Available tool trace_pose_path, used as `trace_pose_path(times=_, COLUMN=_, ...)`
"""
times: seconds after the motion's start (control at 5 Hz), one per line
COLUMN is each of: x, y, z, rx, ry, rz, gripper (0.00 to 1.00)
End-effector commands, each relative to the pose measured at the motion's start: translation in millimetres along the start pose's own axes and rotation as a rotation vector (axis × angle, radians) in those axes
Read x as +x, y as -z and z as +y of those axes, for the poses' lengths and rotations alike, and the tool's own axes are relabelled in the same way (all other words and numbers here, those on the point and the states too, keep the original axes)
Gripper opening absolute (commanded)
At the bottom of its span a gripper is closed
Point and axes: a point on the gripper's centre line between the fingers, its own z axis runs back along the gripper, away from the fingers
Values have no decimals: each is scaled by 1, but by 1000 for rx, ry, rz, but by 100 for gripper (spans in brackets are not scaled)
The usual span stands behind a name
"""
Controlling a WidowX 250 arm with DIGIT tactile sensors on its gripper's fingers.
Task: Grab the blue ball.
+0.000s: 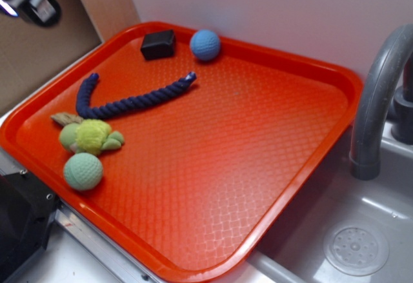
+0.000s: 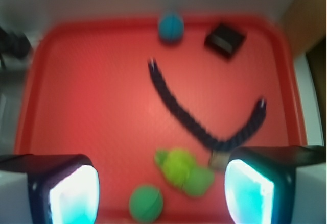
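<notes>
One blue ball [image 1: 205, 44], round with no long axis, sits at the red tray's [image 1: 290, 167] far edge beside a black block [image 1: 158, 44]. End effector [image 2: 161, 193] hangs wide open, empty.

Black-framed gripper [image 2: 161, 196] with two pale fingers [image 2: 74, 196] glowing cyan-white, apparently translucent through the blur; grey-and-black hardware on the arm above

You see an orange-red tray [image 1: 290, 141] with a diamond pattern, a light-blue ball [image 1: 205, 44] at 12 o'clock, a black block [image 1: 158, 44], a navy rope [image 1: 129, 102], a mint-green ball [image 1: 82, 171].
</notes>
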Motion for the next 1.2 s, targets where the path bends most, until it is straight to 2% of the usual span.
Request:
trace_pose_path(times=0.0, x=8, y=-4, z=1, rx=2, ry=-5, rz=-18, gripper=100)
trace_pose_path(times=0.2, x=8, y=-4, z=1, rx=2, ry=-5, rz=-18, gripper=100)
trace_pose_path(times=0.4, x=35, y=52, z=-16, rx=111, ry=-20, rz=-70, gripper=100)
trace_pose_path(times=0.6, x=69, y=108, z=-14, rx=131, ry=25, rz=-135, gripper=100)
trace_pose_path(times=0.8, x=97, y=141, z=-18, rx=137, ry=121, rz=-185, gripper=100)
trace_pose_path(times=1.0, x=118, y=169, z=-15, rx=124, ry=129, rz=-140, gripper=100)
